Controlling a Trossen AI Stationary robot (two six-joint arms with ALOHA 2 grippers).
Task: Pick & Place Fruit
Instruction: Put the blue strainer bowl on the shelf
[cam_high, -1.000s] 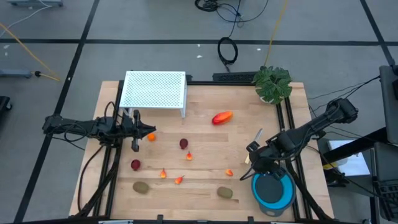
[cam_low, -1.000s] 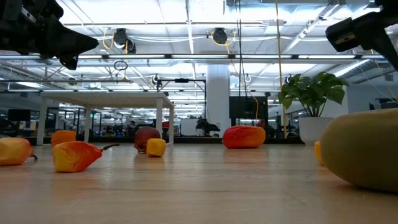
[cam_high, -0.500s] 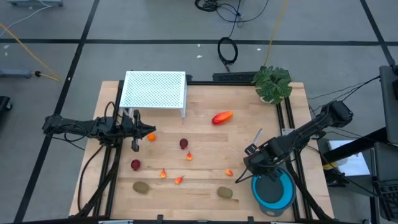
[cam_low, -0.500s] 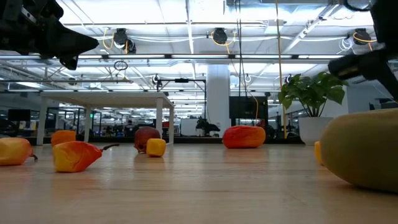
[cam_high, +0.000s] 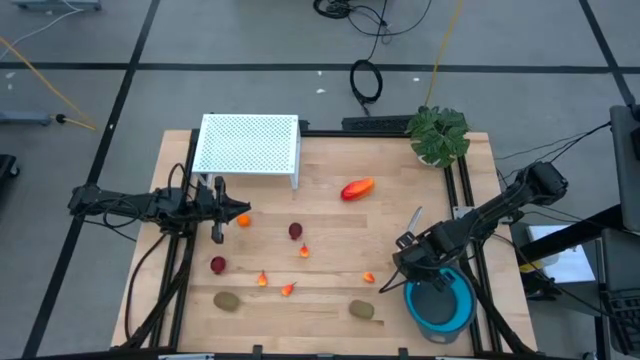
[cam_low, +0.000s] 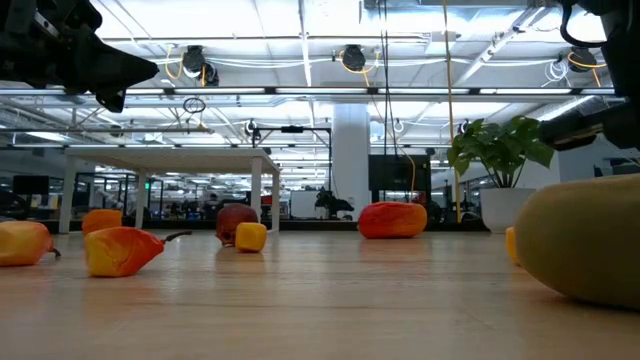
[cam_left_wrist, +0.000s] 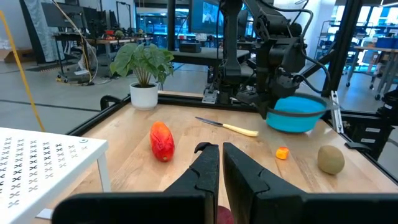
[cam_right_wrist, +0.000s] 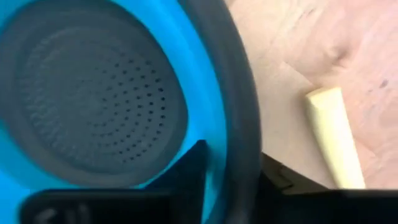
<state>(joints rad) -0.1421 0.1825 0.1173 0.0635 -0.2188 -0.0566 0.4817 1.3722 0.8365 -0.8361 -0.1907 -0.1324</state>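
Bench (cam_high: 400, 215), wooden. White perforated stand (cam_high: 248, 145) sat at its far-left corner and a plant (cam_high: 438, 135) at the far-right.

Blue bowl (cam_high: 440, 310) sat at the near-right corner with no fruit in it. Right claw (cam_high: 405, 272) was at the bowl's rim on the side toward the bench middle. In the wrist view the rim ran between its two fingers, which looked clamped on it.

Left claw (cam_high: 217, 235) hung over the left edge, fingers closed, holding nothing.

All fruit lay loose on the bench:
- Red-orange oval (cam_high: 356, 189) lay far-centre, long axis slanting toward the far-right corner.
- One kiwi (cam_high: 361, 310) lay at the near edge just beside the bowl, the other kiwi (cam_high: 227, 300) near-left.
- Dark red balls (cam_high: 296, 231) lay mid-left.
- Orange ball (cam_high: 242, 221) lay just beside the left claw.
- An orange bit (cam_high: 368, 277) lay near the right claw.

Pale utensil (cam_high: 414, 220) lay near the right edge.

Judgement: the nearest fruit lay leftward of the right claw, so the right arm suited the kiwi and the bit, and the left arm the orange ball.
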